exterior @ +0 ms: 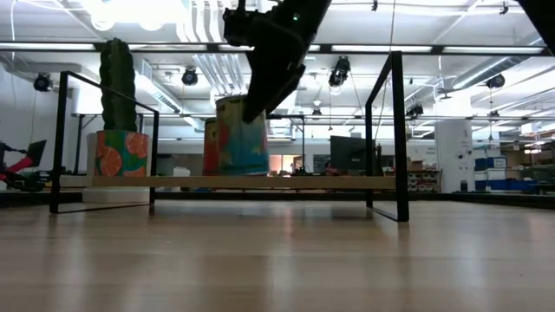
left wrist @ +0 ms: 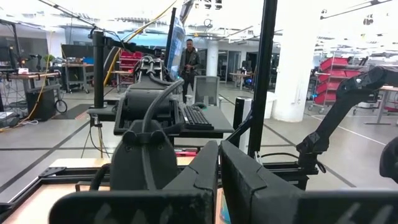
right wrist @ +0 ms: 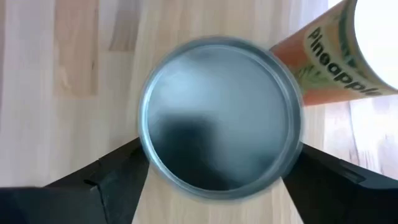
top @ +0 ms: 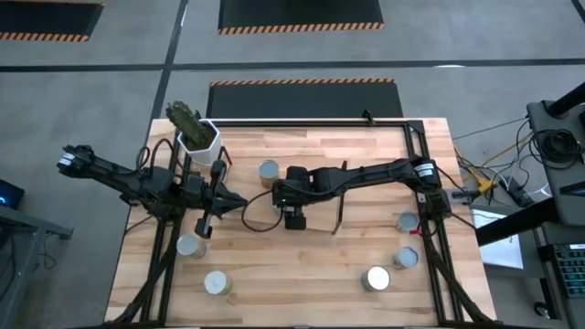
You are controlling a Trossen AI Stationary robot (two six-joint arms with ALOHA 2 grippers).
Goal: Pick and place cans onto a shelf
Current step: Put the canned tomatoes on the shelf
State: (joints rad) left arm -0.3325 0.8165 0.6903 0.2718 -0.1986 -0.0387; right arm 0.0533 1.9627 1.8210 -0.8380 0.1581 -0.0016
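Observation:
A silver-topped can (right wrist: 221, 118) with a colourful label (exterior: 241, 139) stands upright on the shelf's wood board (exterior: 347, 182). My right gripper (right wrist: 217, 155) hangs over it, slanting down, jaws wide, one finger on each side of the can. A second can (right wrist: 345, 56) stands just beside it on the shelf (top: 268, 171). My left gripper (top: 233, 199) is shut and held level above the table's left part, holding nothing. My right gripper's fingers (right wrist: 118, 177) flank the can's wall from above. The can's own top hides where they meet it, so I cannot tell whether they touch. The can stands upright with its base on the shelf board.
Several loose cans stand on the tabletop: two near left (top: 190, 245) (top: 216, 283), others near right (top: 377, 279) (top: 407, 259) (top: 408, 220). A white plant pot (top: 199, 137) with a cactus sits at the far left. Black wire uprights (exterior: 390, 130) stand at the shelf's ends.

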